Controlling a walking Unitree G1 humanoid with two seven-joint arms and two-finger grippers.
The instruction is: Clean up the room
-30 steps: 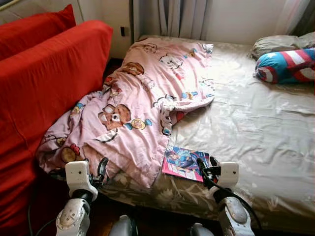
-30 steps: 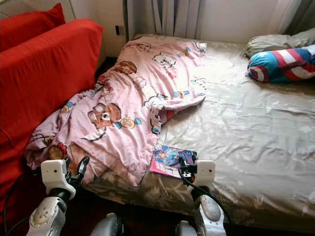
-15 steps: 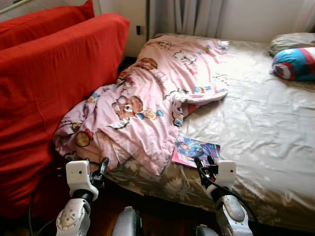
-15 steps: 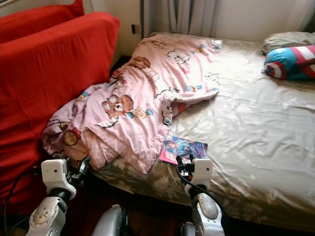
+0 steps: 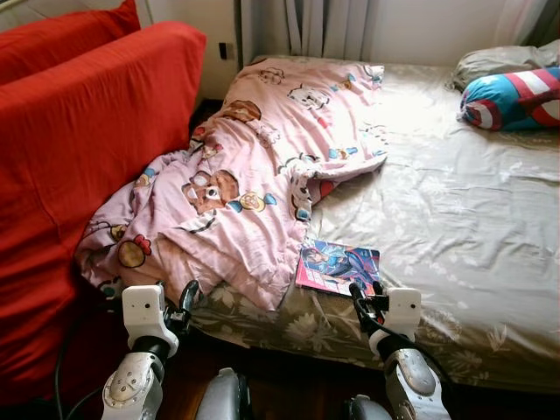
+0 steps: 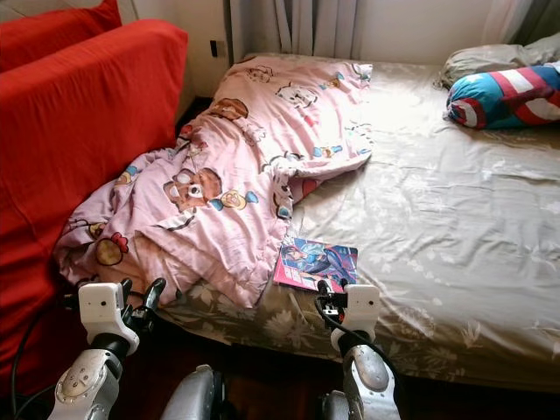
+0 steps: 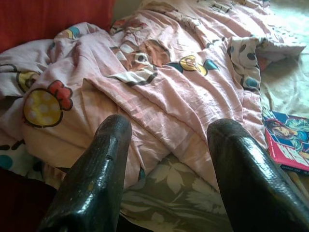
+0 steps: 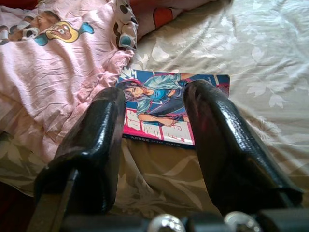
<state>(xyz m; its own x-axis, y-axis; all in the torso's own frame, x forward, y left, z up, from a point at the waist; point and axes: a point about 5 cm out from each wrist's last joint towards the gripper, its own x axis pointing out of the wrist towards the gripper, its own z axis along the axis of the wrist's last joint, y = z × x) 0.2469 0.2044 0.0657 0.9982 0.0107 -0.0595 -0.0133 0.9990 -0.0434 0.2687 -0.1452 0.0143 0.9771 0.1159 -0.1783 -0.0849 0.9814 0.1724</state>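
Right hand (image 8: 154, 145), fingers wide, hovers near the comic book (image 5: 338, 267) (cover art seemingly a cartoon figure) beside the pink blanket (image 5: 254, 175).

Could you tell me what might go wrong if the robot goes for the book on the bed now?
The book lies flat on soft bedding, so the open right gripper may push it away. Its corner sits by the pink blanket, which could snag.

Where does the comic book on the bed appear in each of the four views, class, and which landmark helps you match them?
Left eye view: comic book, near the bed's front edge.
Right eye view, same spot.
Left wrist view, right of the end effector's fingers.
Right wrist view, straight ahead, between the fingers.
Shared landmark: pink cartoon blanket beside it.
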